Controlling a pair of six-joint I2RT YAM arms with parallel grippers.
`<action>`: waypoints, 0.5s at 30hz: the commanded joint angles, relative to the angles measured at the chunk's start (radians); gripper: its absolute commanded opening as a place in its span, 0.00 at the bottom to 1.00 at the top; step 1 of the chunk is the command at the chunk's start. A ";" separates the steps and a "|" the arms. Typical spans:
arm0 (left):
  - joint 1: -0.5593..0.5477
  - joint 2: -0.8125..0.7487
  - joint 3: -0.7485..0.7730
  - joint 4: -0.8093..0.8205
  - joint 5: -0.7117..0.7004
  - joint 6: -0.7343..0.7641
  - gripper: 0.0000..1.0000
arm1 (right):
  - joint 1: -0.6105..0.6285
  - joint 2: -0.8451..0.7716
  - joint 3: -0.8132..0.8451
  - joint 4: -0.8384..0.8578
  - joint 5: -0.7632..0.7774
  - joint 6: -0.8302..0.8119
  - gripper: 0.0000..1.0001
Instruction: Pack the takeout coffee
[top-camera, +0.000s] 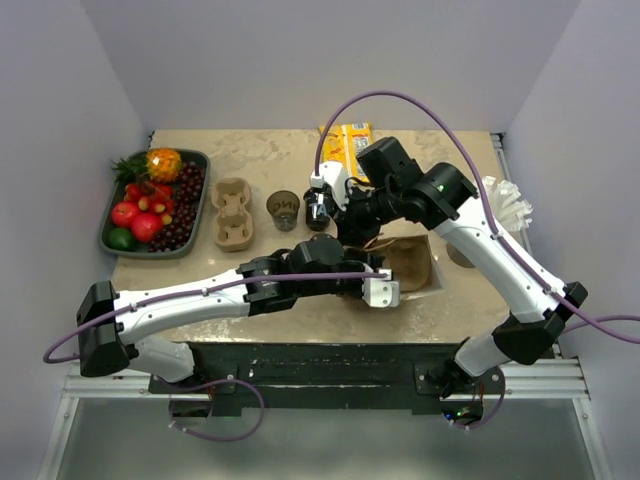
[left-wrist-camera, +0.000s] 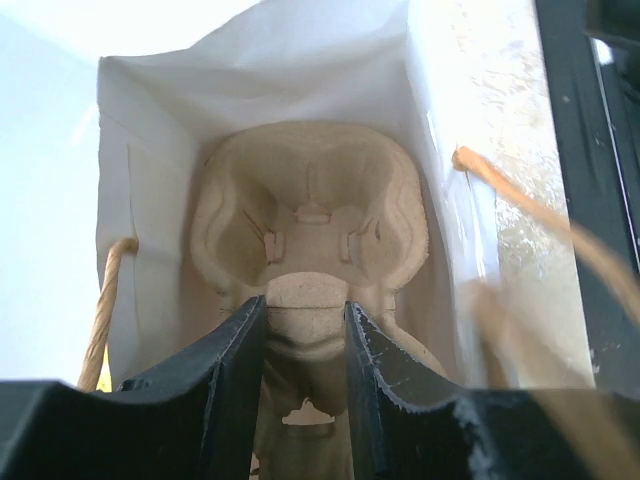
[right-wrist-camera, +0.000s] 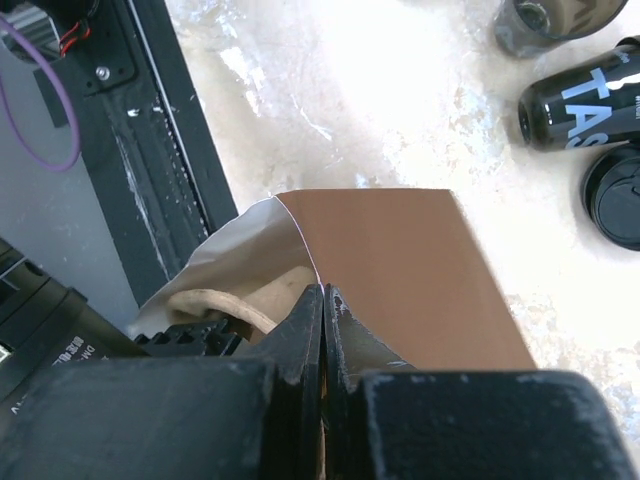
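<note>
BAG HELD, CARRIER GOING IN: Our left gripper (left-wrist-camera: 307, 312) reaches into the mouth of the brown paper bag (top-camera: 412, 262) near the middle of the table. Its black fingers are part-spread and pinch a tab of the beige moulded-pulp cup carrier (left-wrist-camera: 310, 215). Only the left wrist camera shows us this. There the carrier sits down inside the bag against the white lining, with twine handles (left-wrist-camera: 105, 310) to either side. From above, the arm hides the grip and we see little more than the bag's rim. Our right gripper (right-wrist-camera: 323, 300) is pressed together on the bag's upper edge, a hold the right wrist view makes plain. That same view gives us a black bottle with white lettering (right-wrist-camera: 580, 95) beside what may be a black lid (right-wrist-camera: 615, 195), both on the table beyond the bag. Overhead, a second pulp carrier (top-camera: 232, 213) lies between a dark tray of fruit (top-camera: 200, 165) and a smoky glass cup (top-camera: 283, 208).
</note>
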 joint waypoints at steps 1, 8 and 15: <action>0.001 -0.055 0.049 0.096 -0.139 -0.155 0.00 | 0.002 -0.010 0.035 0.012 -0.004 0.045 0.00; 0.005 -0.041 -0.003 0.105 -0.082 -0.164 0.00 | 0.000 -0.016 0.040 -0.008 -0.122 0.040 0.00; 0.055 -0.015 -0.045 0.138 -0.072 -0.357 0.00 | 0.000 -0.074 -0.031 0.011 -0.114 0.049 0.00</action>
